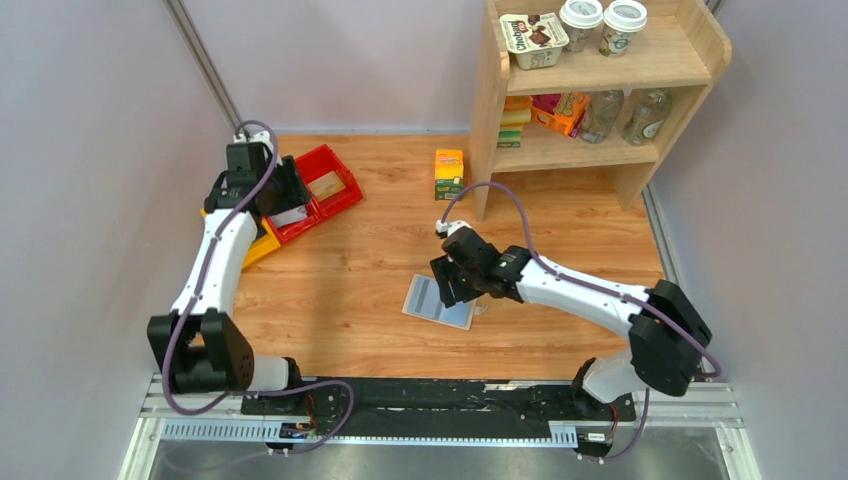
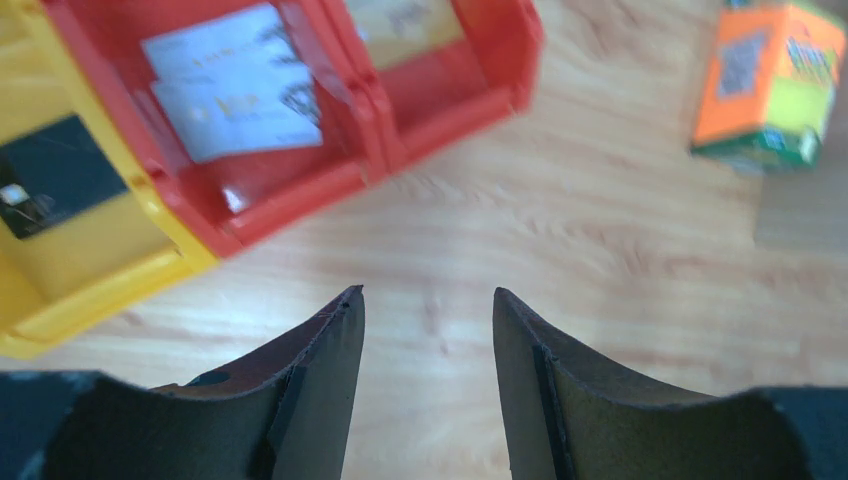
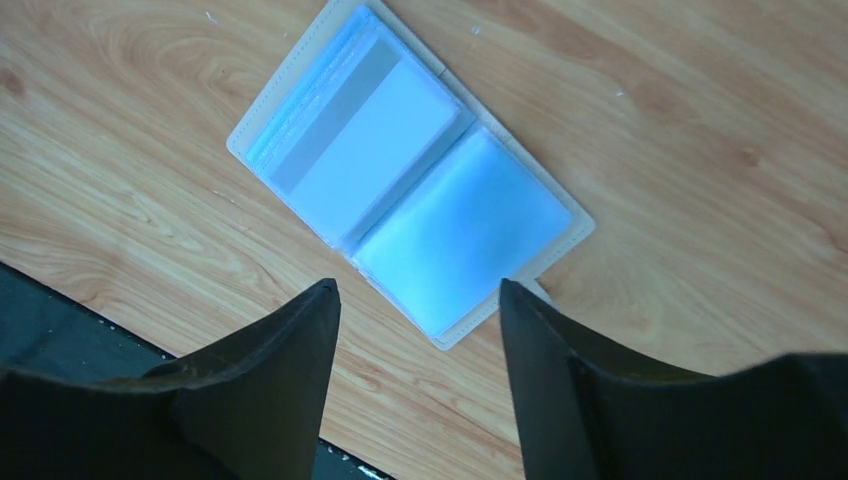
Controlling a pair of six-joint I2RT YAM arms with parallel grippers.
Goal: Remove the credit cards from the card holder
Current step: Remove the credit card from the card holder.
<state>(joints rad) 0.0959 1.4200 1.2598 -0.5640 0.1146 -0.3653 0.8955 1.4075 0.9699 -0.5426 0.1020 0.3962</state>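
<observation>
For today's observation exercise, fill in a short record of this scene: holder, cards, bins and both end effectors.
holder: spread open on table
striped card: in a holder pocket
red bin: holds pale cards
yellow bin: holds a dark card
left end effector: open, empty, near bins
right end effector: open, empty, above holder

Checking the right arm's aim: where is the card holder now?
In the top view the card holder lies spread open on the table, near-centre, just beneath the right pincer.
</observation>
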